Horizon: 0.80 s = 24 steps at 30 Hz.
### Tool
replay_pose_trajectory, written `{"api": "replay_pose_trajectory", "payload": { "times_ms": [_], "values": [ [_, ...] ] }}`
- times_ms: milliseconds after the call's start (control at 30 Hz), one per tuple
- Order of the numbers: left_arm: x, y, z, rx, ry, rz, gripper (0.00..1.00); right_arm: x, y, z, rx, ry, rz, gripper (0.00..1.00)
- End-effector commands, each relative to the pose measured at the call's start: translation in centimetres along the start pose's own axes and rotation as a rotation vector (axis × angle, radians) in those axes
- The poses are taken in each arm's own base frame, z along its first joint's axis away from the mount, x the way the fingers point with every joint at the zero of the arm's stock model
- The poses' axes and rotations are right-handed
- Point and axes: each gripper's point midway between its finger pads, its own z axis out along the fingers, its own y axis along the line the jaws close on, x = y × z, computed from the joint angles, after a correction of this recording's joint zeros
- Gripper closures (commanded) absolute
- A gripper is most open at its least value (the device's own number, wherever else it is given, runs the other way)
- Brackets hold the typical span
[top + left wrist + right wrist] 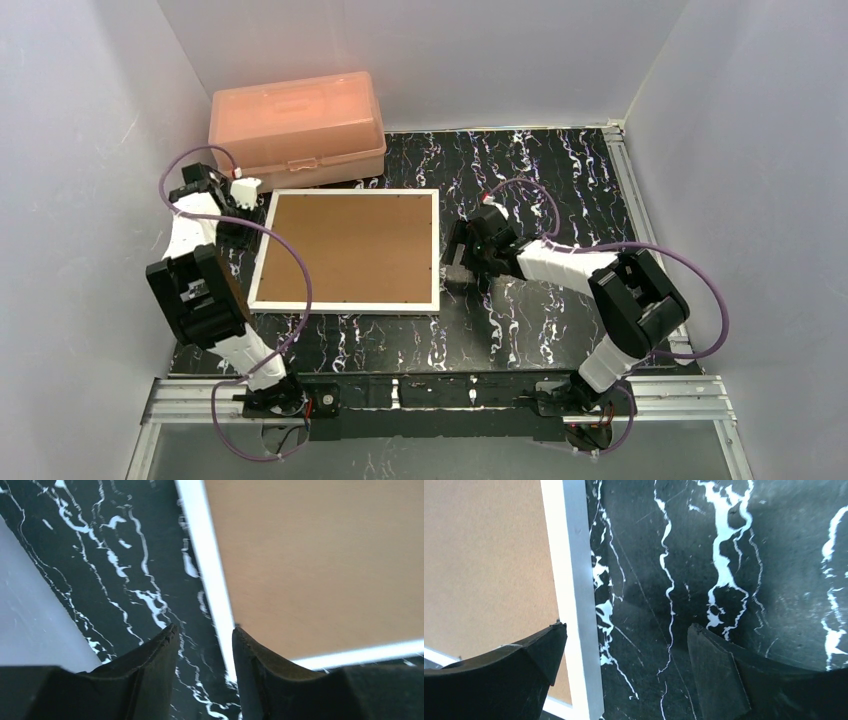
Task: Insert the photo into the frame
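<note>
The white frame [345,307] lies flat on the marble table, and a brown backing board [350,247] fills its opening. The photo is out of view. My left gripper [252,208] is at the frame's far left edge. In the left wrist view it [204,627] is open, with the white rail [207,565] running between its fingers close to the right one and the board [320,555] beyond. My right gripper [452,262] is at the frame's right edge. It [625,626] stands wide open, both fingers over the table, just right of the rail [571,555].
A salmon-pink plastic box [297,125] stands shut at the back left, just behind the frame. White walls close in on the left, the back and the right. An aluminium rail [640,200] runs along the table's right side.
</note>
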Motion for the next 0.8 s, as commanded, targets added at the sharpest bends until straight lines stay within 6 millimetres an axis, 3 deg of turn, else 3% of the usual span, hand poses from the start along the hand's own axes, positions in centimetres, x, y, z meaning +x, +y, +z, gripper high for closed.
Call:
{"api": "replay_pose_trajectory", "payload": {
  "times_ms": [0, 133, 333, 433, 633, 767],
  "values": [
    [0.7, 6.1, 2.7, -0.259, 0.063, -0.011, 0.59, -2.0, 1.5, 0.0, 0.079, -0.056, -0.075, 0.01],
    [1.5, 6.1, 5.7, -0.214, 0.104, -0.054, 0.60, -1.3, 2.7, 1.3, 0.104, -0.037, -0.104, 0.01],
    [2.8, 3.6, 9.1, -0.054, 0.156, -0.120, 0.59, -0.2, 3.0, 3.6, 0.153, -0.004, -0.110, 0.01],
    [3.2, 1.6, 10.1, 0.008, 0.166, -0.118, 0.58, 0.5, 3.1, 4.5, 0.180, 0.020, -0.108, 0.01],
    [2.8, -3.3, 11.0, 0.138, 0.180, -0.093, 0.59, 3.0, 6.1, 5.4, 0.159, 0.079, -0.152, 0.01],
    [2.2, -6.0, 11.2, 0.227, 0.186, -0.077, 0.63, 3.0, 8.6, 4.1, 0.071, 0.089, -0.128, 0.01]
  ]
}}
